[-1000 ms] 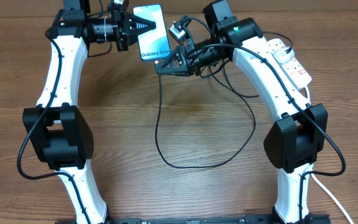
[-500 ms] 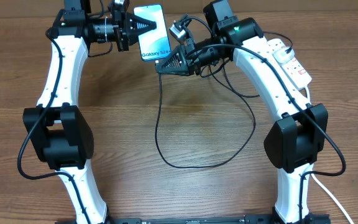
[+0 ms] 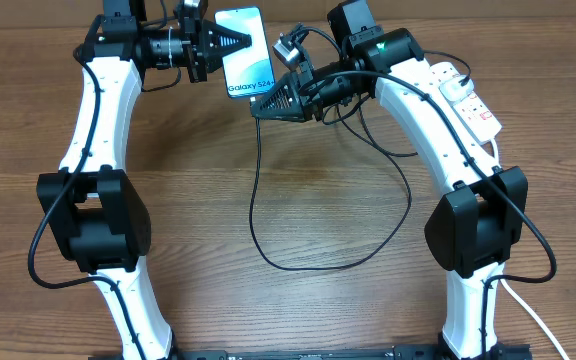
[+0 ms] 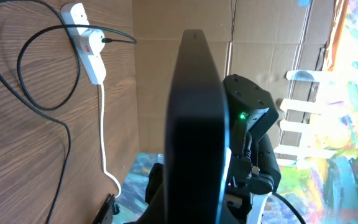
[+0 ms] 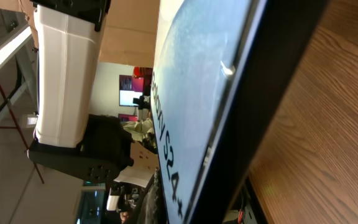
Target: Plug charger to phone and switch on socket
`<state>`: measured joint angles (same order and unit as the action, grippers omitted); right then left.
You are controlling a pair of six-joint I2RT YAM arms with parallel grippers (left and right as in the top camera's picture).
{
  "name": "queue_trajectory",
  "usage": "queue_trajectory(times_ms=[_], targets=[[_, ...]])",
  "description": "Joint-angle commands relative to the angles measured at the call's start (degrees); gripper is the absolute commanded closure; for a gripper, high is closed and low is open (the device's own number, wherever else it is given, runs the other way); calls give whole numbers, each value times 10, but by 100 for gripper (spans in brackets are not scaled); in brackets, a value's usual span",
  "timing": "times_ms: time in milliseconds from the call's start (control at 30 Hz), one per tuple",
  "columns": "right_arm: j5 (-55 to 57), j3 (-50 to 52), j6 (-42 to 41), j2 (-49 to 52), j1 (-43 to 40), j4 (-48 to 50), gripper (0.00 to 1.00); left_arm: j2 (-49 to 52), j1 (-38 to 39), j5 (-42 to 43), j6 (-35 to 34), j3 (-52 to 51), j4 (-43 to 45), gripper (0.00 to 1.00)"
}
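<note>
My left gripper point(image 3: 230, 43) is shut on the left edge of the phone point(image 3: 245, 50) and holds it above the table at the back, blue screen up. In the left wrist view the phone point(image 4: 197, 124) shows edge-on and dark. My right gripper point(image 3: 264, 103) sits at the phone's "Galaxy S24" end, shut on the end of the charger point(image 3: 252, 200). The connector tip is hidden at the phone's edge. The black cable loops over the table to the socket point(image 3: 468, 95) at the back right. The right wrist view is crossed in the middle by the phone point(image 5: 191, 93).
The socket's thick white cord point(image 3: 528, 310) runs along the right edge to the front. The socket point(image 4: 87, 43) and the cable loop point(image 4: 18, 62) also show in the left wrist view. Both arm bases stand at the front.
</note>
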<state>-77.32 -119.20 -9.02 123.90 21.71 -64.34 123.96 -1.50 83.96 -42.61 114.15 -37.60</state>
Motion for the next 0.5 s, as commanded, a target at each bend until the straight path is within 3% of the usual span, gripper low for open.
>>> queue_trajectory(times_ms=[0, 467], targets=[[-3, -16, -11, -21, -5, 4, 96, -24, 4, 31, 19, 15, 2, 96], [-3, -16, -10, -21, -5, 4, 96, -24, 0, 31, 19, 15, 2, 96]])
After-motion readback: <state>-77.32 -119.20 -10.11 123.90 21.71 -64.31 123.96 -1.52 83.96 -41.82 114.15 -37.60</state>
